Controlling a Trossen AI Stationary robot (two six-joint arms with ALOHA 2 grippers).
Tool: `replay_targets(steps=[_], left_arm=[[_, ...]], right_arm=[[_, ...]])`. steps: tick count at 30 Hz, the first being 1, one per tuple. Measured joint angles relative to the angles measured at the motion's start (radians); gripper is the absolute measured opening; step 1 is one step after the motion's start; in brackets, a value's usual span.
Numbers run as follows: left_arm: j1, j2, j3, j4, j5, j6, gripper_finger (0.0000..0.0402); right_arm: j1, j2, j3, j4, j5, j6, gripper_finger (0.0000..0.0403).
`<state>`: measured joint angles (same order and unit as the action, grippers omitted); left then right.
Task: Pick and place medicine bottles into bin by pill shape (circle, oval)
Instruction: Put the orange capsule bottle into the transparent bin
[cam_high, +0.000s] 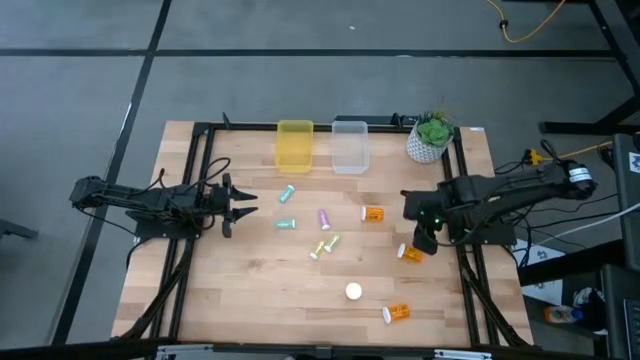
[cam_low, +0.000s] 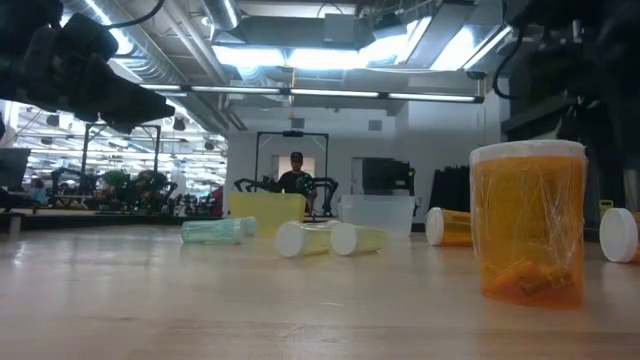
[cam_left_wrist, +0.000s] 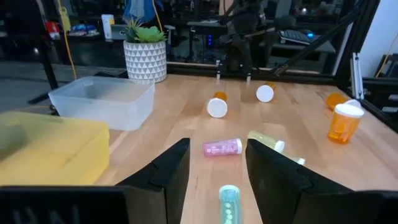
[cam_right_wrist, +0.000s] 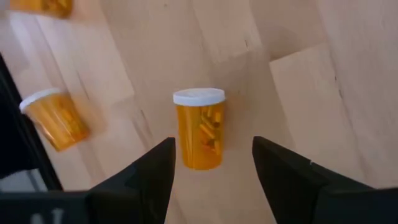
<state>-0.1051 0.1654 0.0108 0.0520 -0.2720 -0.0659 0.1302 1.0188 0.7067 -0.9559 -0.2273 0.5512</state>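
The right end effector (cam_right_wrist: 211, 180), fingers apart, hovers over an orange bottle (cam_right_wrist: 200, 127) lying on the desk (cam_high: 250, 290) just ahead, between its fingertips; closing off-centre could roll it away; a neighbouring bottle (cam_right_wrist: 53, 118) lies close beside.

No text, label, brand, number or sign can be read anywhere: the medicine bottles (cam_high: 373, 214) show no legible labels, and the 2 bins and the bench carry no markings.
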Motion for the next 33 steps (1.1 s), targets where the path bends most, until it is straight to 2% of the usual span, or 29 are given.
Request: replay_targets(steps=[8,22,26,29,33], left_arm=[[0.000,0.000,0.000,0.000,0.000,0.024,0.0149],[0.000,0.000,0.000,0.001,0.000,0.024,0.0149],[0.000,0.000,0.000,0.001,0.000,0.024,0.0149],[0.000,0.000,0.000,0.001,0.000,0.024,0.0149],[0.000,0.000,0.000,0.001,0.000,0.024,0.0149]], right_arm=[[0.123,0.000,0.009,-0.010,0.153,0.147,0.0216],[0.137,0.000,0.008,-0.002,0.138,0.180,0.0216],[0.137,0.000,0.008,-0.002,0.155,0.255,0.0217],[0.134,0.000,0.008,-0.016,0.174,0.284,0.0229],[0.134,0.012,0.007,-0.016,0.181,0.282,0.0265]])
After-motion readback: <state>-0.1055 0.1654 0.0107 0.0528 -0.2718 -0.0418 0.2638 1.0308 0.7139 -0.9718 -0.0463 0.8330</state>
